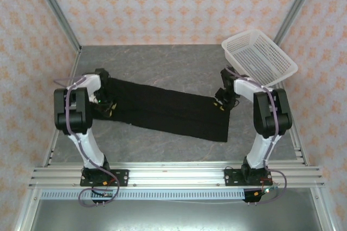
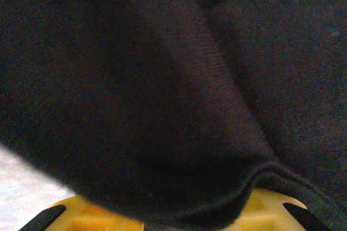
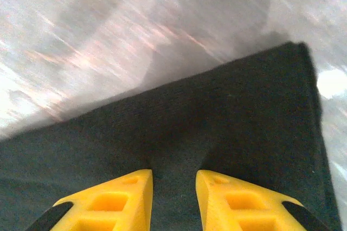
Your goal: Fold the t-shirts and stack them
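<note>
One black t-shirt (image 1: 168,111) stretched across the grey table (image 1: 162,63), plain side up, my right gripper (image 3: 173,179) open over its right end, my left gripper (image 1: 110,107) smothered in cloth, grip impossible to tell.

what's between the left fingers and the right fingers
The black t-shirt, stretched as a band over the table from the left fingers to the right fingers; the top external view shows it.

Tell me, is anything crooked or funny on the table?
Yes. The white basket at the far right corner sits tilted, not flat. The black t-shirt also lies slanted across the table, pulled into a long band that runs from the far left down to the near right.
</note>
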Tool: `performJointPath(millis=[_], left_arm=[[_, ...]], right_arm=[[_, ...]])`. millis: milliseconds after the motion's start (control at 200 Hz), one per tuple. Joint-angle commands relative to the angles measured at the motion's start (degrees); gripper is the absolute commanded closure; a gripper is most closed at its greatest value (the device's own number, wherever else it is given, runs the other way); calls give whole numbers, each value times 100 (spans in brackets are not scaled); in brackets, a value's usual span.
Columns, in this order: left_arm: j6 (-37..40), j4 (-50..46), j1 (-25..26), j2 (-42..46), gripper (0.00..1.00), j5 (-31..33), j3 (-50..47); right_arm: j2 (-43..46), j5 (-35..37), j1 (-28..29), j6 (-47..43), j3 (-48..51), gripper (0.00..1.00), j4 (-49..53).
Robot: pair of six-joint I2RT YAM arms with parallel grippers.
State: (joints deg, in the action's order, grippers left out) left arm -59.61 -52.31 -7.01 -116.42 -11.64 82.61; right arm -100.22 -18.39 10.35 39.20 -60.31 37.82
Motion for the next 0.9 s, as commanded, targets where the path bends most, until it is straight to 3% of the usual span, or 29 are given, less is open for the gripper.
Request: performJointPath(millis=[0, 210, 390, 540, 626, 741, 801, 891], left_arm=[[368, 285, 379, -1225, 68, -52, 1350], [327, -118, 1029, -3344, 66, -477, 4959], [-271, 361, 1457, -4697, 64, -878, 7060], [-542, 1175, 1527, -4677, 50, -865, 7203], [-347, 1206, 1527, -4304, 38, -717, 7235], [-39, 562, 1531, -3505, 33, -398, 7115], [136, 262, 1568, -2826, 32, -149, 6558], [191, 793, 1640, -1461, 32, -287, 4526]], right_arm=[[576, 299, -4, 991, 881, 71, 498], [1684, 115, 672, 2480, 1971, 69, 429], [1557, -302, 1687, 3708, 2179, 68, -216], [1593, -320, 2085, 4217, 1891, 65, -162], [1892, -94, 2068, 4210, 1665, 59, 270], [2361, 257, 1944, 3977, 1284, 57, 984], [2616, 528, 1841, 3673, 1066, 55, 1265], [2907, 740, 1550, 2780, 814, 53, 1277]])
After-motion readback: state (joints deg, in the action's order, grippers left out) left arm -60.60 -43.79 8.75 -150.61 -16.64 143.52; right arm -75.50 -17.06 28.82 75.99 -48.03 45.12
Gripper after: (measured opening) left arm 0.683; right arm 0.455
